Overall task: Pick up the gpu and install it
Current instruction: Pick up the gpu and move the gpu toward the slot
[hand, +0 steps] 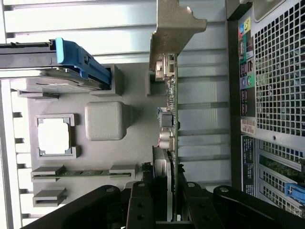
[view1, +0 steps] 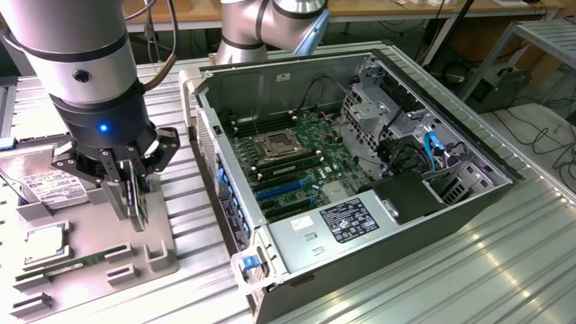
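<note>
Gripper (view1: 128, 192) in the exterior view clamps one thin gpu (view1: 137, 214) upright at the moulded grey tray (view1: 162, 233), beside one open sheet-metal computer case (view1: 360, 169). In the wrist view, black fingers (hand: 140, 200) pinch the green gpu (hand: 170, 114) edge-on. Its silver bracket (hand: 174, 28) is flat stamped metal. One memory stick (hand: 81, 173) lies in the tray.

Nothing readable. Hard drive label (view1: 47, 183) just beside jaws, power supply label (view1: 347, 224) well apart from jaws: print too small.

Green gpu (hand: 175, 95), grey tray (hand: 128, 157), black case (view1: 387, 266)
</note>
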### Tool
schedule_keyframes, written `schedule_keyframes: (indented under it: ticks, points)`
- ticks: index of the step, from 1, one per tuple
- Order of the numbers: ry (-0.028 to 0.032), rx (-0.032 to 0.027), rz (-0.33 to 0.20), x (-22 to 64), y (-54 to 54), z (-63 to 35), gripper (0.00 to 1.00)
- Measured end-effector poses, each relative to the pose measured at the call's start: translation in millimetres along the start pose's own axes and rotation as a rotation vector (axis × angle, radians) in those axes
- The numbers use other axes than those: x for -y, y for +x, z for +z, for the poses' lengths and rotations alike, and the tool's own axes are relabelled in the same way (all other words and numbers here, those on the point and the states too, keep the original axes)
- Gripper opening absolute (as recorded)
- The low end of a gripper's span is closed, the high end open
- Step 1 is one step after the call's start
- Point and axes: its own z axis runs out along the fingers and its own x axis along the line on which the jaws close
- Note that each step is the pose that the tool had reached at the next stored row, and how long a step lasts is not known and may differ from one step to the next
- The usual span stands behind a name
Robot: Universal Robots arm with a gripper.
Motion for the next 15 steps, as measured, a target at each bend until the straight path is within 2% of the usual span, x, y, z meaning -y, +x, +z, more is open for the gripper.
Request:
schedule_keyframes:
  ticks: [15]
  points:
    - [-0.0026,-0.0002,0.000,0.1,0.0,-6.6,0.28]
